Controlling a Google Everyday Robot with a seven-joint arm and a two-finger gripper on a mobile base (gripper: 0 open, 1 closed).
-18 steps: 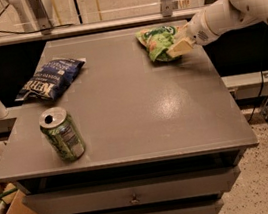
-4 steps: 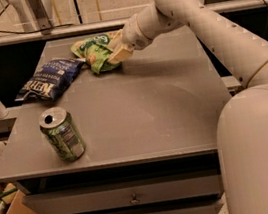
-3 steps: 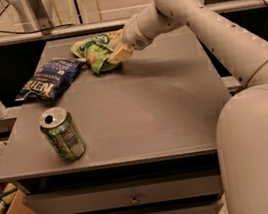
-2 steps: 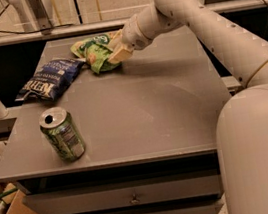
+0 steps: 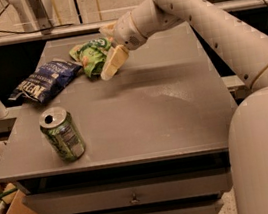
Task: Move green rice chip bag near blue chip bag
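– Green bag [image 5: 90,55] first: where do we find it now?
– Lying by the far edge of the table [image 5: 165,114], left of the middle. Six seconds ago we saw it toward the far right corner, so it has crossed most of that edge.
– And the blue bag [image 5: 46,80]?
– Toward the far left corner, nudged slightly to the left. The green bag's left end lies just beside its right end; whether they touch we cannot tell.
– What does that mean for us?
– We judge the carrying done: the two bags are neighbours. Over the last second the green bag has hardly shifted, which reads to us as set down.
– Is the gripper [image 5: 110,46] off it?
– It sits at the green bag's right end, with the arm reaching in from the right. It is open and has let go of the bag.
– Anything else nearby?
– A green can [image 5: 61,135] stands upright near the front left corner, well apart from both bags. What remains, we think, is a retreat that does not drag the bag back.
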